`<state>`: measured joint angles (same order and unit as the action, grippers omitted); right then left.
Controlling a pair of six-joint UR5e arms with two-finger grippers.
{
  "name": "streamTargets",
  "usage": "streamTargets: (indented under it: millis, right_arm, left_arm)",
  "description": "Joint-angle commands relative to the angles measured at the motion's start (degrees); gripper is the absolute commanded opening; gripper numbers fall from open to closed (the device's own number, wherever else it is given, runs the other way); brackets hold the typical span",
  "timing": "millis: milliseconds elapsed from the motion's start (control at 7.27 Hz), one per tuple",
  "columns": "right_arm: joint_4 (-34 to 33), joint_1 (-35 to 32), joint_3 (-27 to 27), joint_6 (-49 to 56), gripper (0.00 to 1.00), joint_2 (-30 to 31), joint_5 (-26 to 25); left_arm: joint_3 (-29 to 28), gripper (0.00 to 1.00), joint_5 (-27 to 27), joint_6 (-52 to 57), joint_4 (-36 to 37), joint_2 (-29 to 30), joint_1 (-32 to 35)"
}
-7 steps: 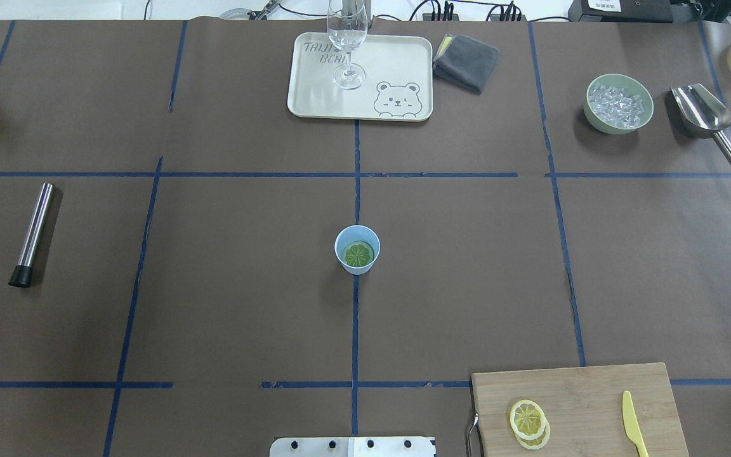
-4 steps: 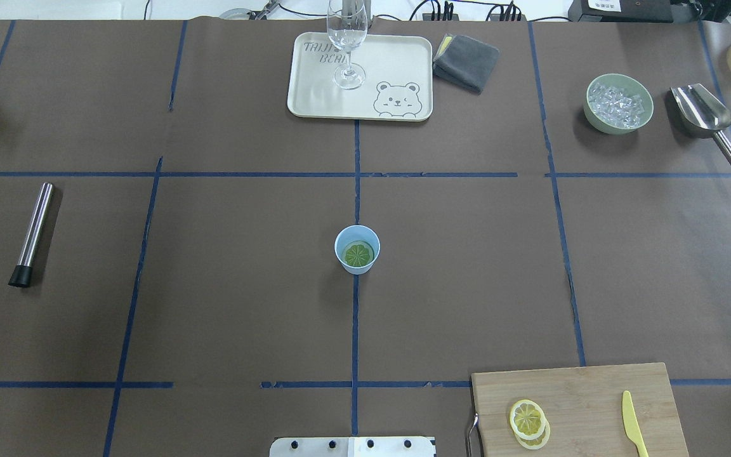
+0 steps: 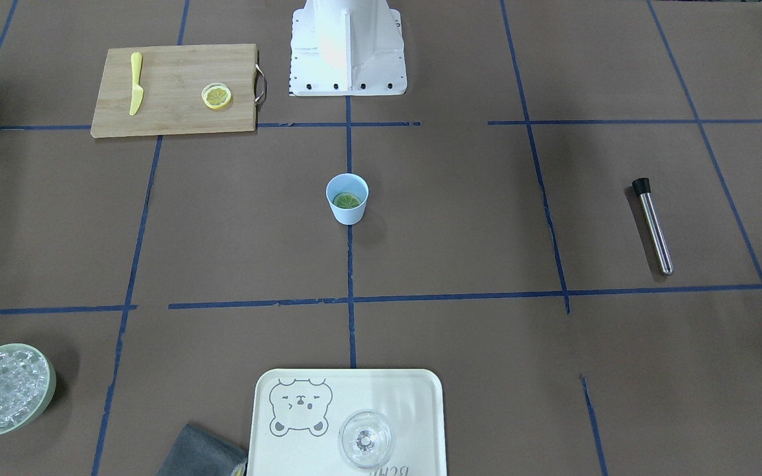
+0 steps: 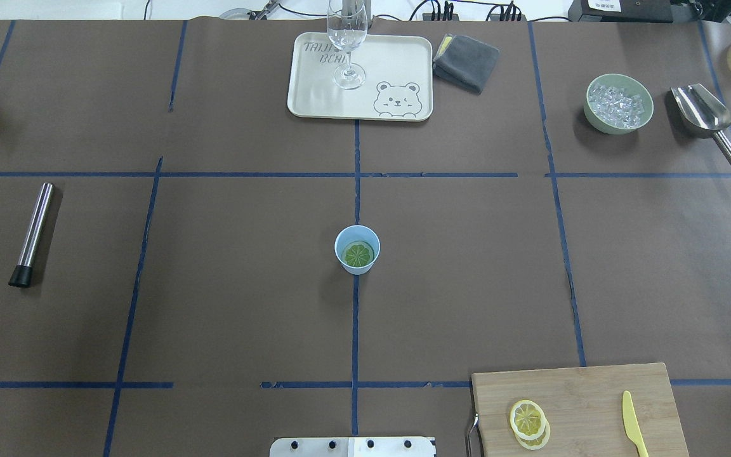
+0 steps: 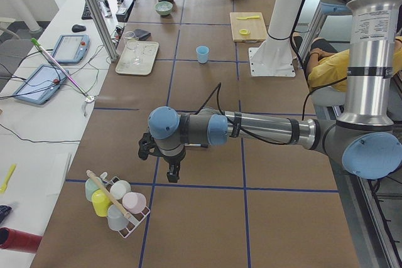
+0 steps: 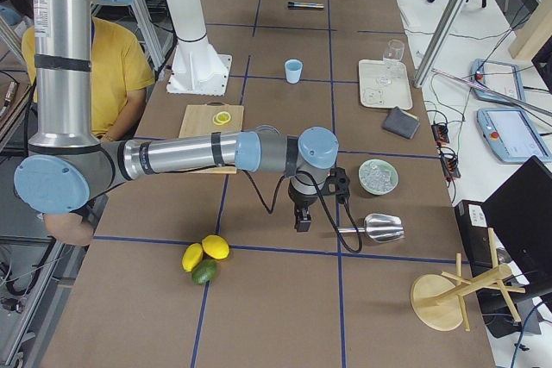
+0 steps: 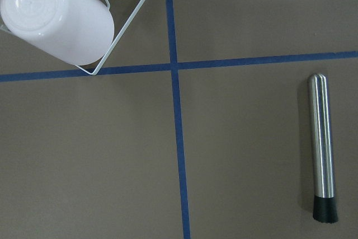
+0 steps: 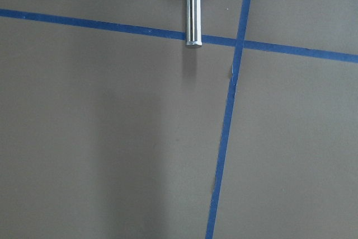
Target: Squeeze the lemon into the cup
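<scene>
Two yellow lemon slices (image 4: 526, 417) lie overlapping on the wooden cutting board (image 4: 594, 387) at the near right; they also show in the front-facing view (image 3: 216, 96). The light-blue cup (image 4: 358, 269) stands at the table's middle with a green citrus slice inside, and shows in the front-facing view (image 3: 346, 215) too. My left gripper (image 5: 173, 172) hangs over the table's far left end, next to a rack of cups. My right gripper (image 6: 301, 220) hangs over the far right end, near the scoop. Both are open.
A yellow knife (image 4: 633, 424) lies on the board. A tray (image 4: 397, 63) bears a clear glass (image 4: 347, 38). A grey cloth (image 4: 467, 61), a green bowl of ice (image 4: 594, 117), a metal scoop (image 4: 705, 117), a steel rod (image 4: 32, 235) and a cup rack (image 5: 116, 202) stand around.
</scene>
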<state>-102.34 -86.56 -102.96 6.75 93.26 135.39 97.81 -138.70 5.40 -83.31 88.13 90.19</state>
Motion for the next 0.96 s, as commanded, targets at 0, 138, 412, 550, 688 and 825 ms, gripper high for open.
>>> streamTargets:
  millis: [0,138,412,550,688,825]
  right_arm:
    - [0.21,0.86,-0.13,-0.07,1.00,-0.10,0.04]
    - [0.39,0.77,-0.57,-0.07,1.00,-0.01,-0.13]
    - [0.47,0.69,-0.57,-0.78,1.00,-0.10,-0.22]
    - [0.47,0.34,-1.01,-0.95,1.00,-0.01,-0.13]
    - [0.39,-0.10,-1.97,-0.95,1.00,0.68,-0.48]
    - [0.39,-0.10,-1.54,-0.86,1.00,0.87,-1.09]
  left_arm:
    - [3.43,1.00,0.01,0.14,0.16,0.37,0.08]
    - [1.88,1.00,0.44,0.14,0.43,0.64,-0.10]
    - [0.91,1.00,0.53,0.84,0.43,0.99,-0.09]
    - [1.33,1.00,0.45,0.85,-1.14,1.17,0.08]
    - [1.59,1.00,0.71,1.19,-1.33,0.91,0.08]
    - [1.34,1.00,2.01,1.28,-2.63,0.47,0.08]
